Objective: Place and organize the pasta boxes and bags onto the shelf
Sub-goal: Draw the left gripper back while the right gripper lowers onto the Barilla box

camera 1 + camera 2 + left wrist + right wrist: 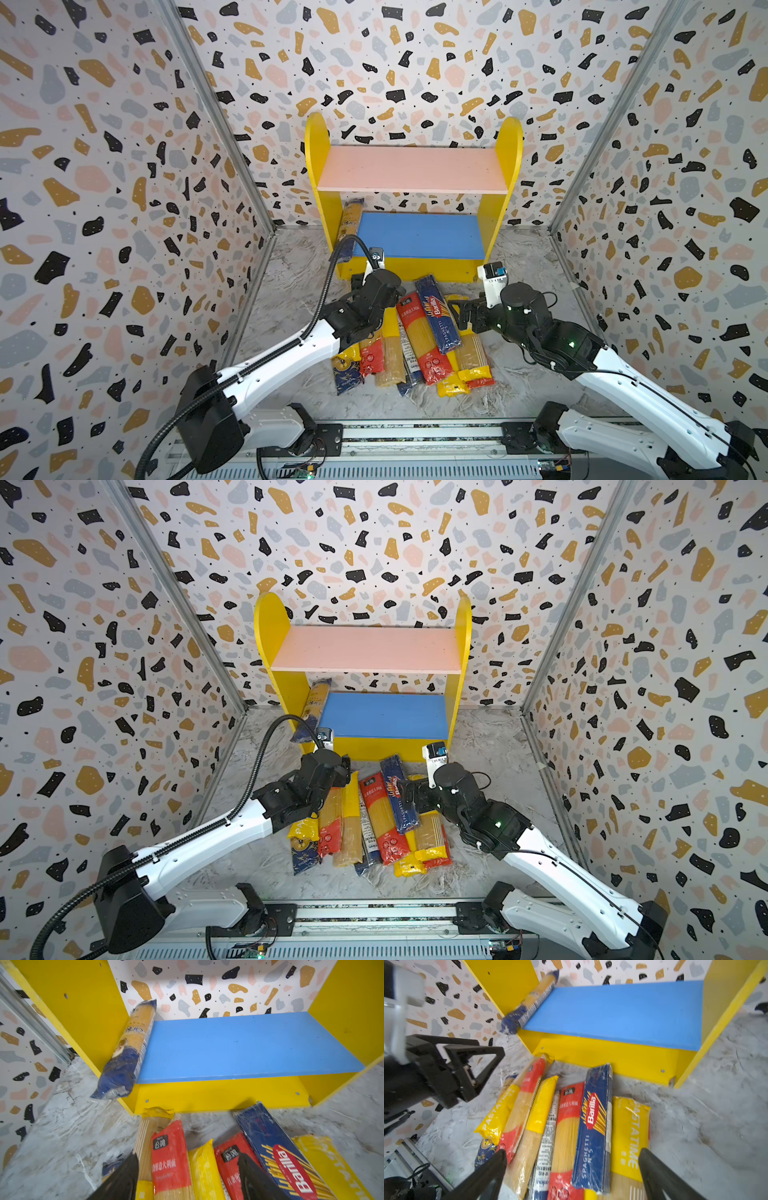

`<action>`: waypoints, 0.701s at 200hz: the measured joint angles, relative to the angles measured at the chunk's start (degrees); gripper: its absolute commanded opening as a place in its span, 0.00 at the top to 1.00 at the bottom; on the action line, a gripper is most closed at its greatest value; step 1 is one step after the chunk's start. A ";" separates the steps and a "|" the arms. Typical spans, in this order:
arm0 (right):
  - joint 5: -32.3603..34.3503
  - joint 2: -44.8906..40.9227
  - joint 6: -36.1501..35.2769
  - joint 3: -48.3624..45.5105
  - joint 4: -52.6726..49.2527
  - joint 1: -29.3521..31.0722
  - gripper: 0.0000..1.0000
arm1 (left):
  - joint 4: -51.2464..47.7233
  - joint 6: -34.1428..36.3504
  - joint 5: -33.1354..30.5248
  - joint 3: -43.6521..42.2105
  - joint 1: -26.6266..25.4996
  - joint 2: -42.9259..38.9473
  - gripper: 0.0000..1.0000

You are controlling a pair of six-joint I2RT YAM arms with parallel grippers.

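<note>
The shelf [318, 166] has yellow side panels, a bare pink upper board [411, 170] and a blue lower board [419, 235]. One pasta bag with dark blue ends [350, 220] [128, 1047] lies along the blue board's left edge against the side panel, its front end overhanging. Several pasta packs lie side by side on the floor in front of the shelf, the dark blue Barilla pack [436, 316] [593, 1126] on top. My left gripper [188, 1155] hovers open over a red-ended bag [170, 1157] and a yellow one. My right gripper [573, 1152] hovers open over the Barilla pack.
Terrazzo-patterned walls close in the left, back and right, with metal posts [216, 112] in the corners. The floor [523, 266] is grey marble-patterned. A metal rail [415, 432] with both arm bases runs along the front edge.
</note>
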 measured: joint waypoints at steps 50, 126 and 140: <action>3.87 -3.82 4.57 -3.56 -4.09 4.31 0.01 | 0.79 -7.26 1.20 -11.17 -6.99 -6.40 0.26; 10.95 -2.64 10.95 -6.75 -8.50 11.13 0.01 | 2.82 -16.61 1.62 -19.15 -13.88 -10.49 0.25; 11.45 -2.21 11.63 -7.63 -8.68 11.63 0.01 | 2.93 -17.55 1.60 -19.17 -14.51 -10.58 0.25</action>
